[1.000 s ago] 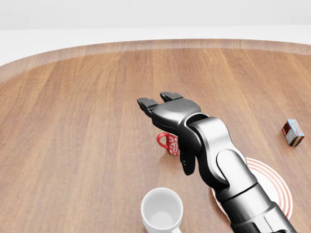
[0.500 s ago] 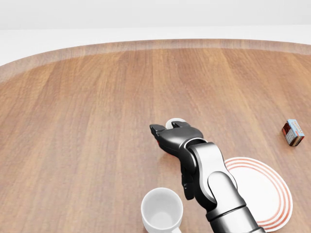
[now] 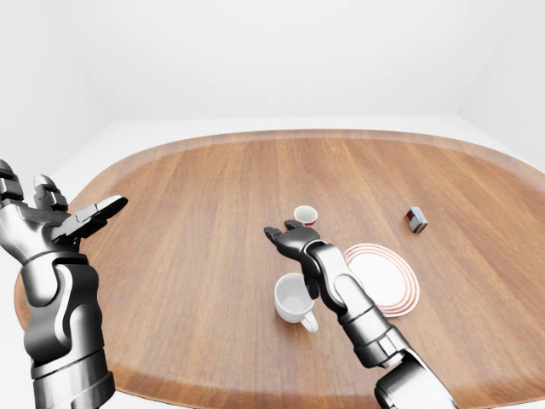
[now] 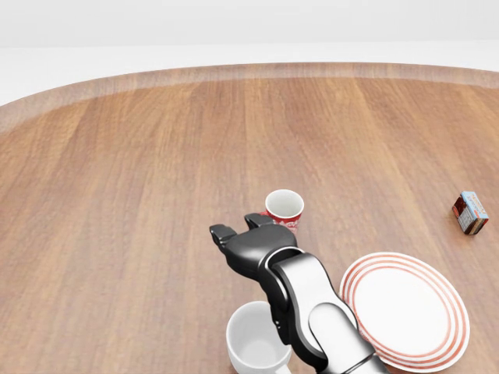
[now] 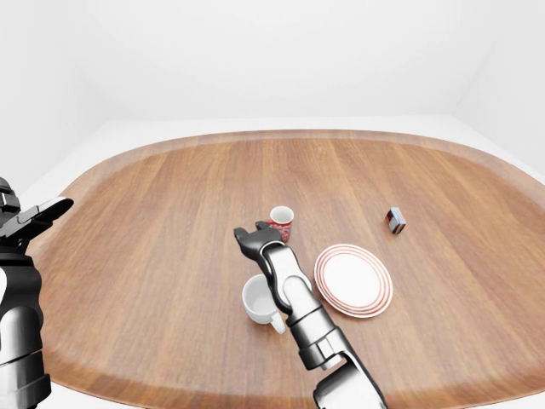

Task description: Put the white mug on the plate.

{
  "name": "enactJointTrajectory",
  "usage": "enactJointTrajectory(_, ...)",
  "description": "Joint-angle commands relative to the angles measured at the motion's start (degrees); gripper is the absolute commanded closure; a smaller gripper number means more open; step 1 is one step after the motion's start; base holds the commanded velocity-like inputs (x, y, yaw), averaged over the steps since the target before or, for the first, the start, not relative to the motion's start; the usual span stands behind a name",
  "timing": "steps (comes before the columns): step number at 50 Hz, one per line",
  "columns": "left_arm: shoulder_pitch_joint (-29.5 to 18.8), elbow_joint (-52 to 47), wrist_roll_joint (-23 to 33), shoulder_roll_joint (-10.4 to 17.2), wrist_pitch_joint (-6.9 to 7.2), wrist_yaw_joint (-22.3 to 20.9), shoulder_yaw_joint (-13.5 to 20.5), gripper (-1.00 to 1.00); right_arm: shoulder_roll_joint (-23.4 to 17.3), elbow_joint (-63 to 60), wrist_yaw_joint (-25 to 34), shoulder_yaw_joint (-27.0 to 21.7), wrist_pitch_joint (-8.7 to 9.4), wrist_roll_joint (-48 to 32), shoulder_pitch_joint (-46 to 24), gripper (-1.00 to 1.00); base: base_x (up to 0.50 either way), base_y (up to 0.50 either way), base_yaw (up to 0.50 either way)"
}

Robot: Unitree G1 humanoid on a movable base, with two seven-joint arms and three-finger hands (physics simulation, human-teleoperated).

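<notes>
a large oval wooden table (image 3: 213,196) fills the views, set in a plain white room. the white mug (image 4: 258,338) stands upright near the table's lower edge in the head view, mouth up, on bare wood, not on the plate. in the left-eye view its handle (image 3: 310,321) points toward the lower right. the plate (image 4: 407,308), white with red rings round its rim, lies flat just to the right of the mug, apart from it, with nothing on it.

the right hand (image 4: 238,236) reaches in from the bottom of the head view, its arm passing between mug and plate and covering the mug's right rim. the hand hangs just above the mug in the picture, fingers (image 4: 220,232) spread apart and holding nothing. whether the arm touches the mug cannot be told.

a red mug (image 4: 284,208) with a white inside stands upright just beyond the right hand, toward the table's middle. a small box (image 4: 470,212) sits well off toward the table's right edge.

the left hand (image 3: 53,221) is raised at the far left of the left-eye view, over the table's left edge, fingers (image 3: 100,210) splayed wide and empty, well away from everything on the table.
</notes>
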Motion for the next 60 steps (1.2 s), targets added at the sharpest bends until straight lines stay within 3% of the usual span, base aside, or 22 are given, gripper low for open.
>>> enactJointTrajectory(1, 0.03, -0.22, -0.06, 0.02, 0.0, 0.1, 0.01, -1.0, 0.33, -1.2, 0.0, 3.96, 0.0, 0.75, -0.24, -1.0, 0.0, 0.0, 0.0)
enactJointTrajectory(8, -0.05, 0.07, -0.01, -0.01, 0.0, 0.02, 0.05, -1.0, 0.9, -1.49, 0.0, 4.08, 0.0, 0.35, 0.06, -1.0, 0.0, 0.0, 0.0)
enactJointTrajectory(14, -0.03, 0.46, 0.14, -0.08, 0.0, -0.15, -0.14, -1.0, 4.78, -0.06, 0.0, -1.79, 0.0, -4.59, 1.38, -1.0, 0.0, 0.0, 0.0)
enactJointTrajectory(24, 0.11, 0.29, 0.12, -0.18, 0.0, -0.1, -0.1, -1.0, 8.23, 3.49, 0.0, -5.87, 0.0, -7.77, 2.58, -1.0, 0.0, 0.0, 0.0)
enactJointTrajectory(60, -0.06, 0.15, -0.06, 0.0, 0.0, 0.05, -0.05, -1.0, 9.46, 12.92, 0.0, -5.16, 0.0, -5.96, 3.36, -1.0, 0.0, 0.0, 0.0)
